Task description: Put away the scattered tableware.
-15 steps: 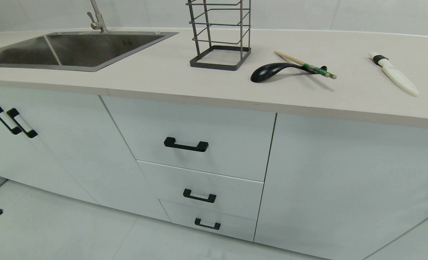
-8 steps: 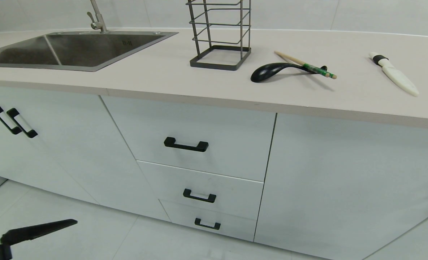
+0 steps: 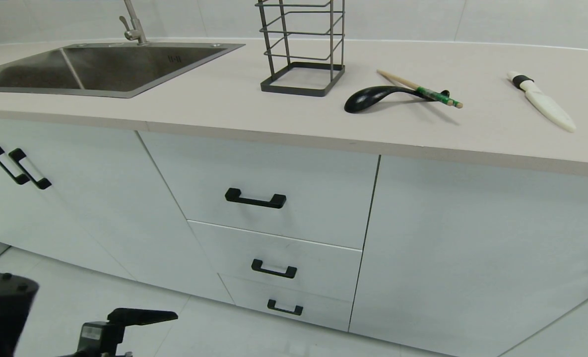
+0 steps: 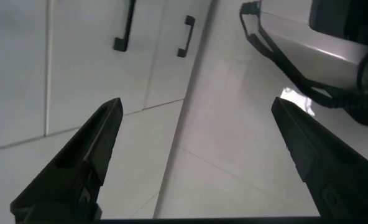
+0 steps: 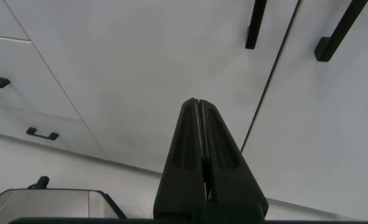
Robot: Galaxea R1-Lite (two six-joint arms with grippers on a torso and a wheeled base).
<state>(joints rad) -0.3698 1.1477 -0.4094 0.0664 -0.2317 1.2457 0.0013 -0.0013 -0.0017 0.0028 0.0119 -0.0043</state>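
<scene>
Countertop (image 3: 224,106) bears spoon (image 3: 373,96), chopsticks (image 3: 418,88), knife (image 3: 544,103); left gripper (image 4: 196,106) gapes; right gripper (image 5: 199,102) pinched together.

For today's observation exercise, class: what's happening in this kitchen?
Nothing is being handled yet. A black spoon, chopsticks lying across its handle and a white knife lie on the counter, right of a wire rack. The left gripper hangs open low before the cabinets; the right gripper is shut, holding nothing.
</scene>
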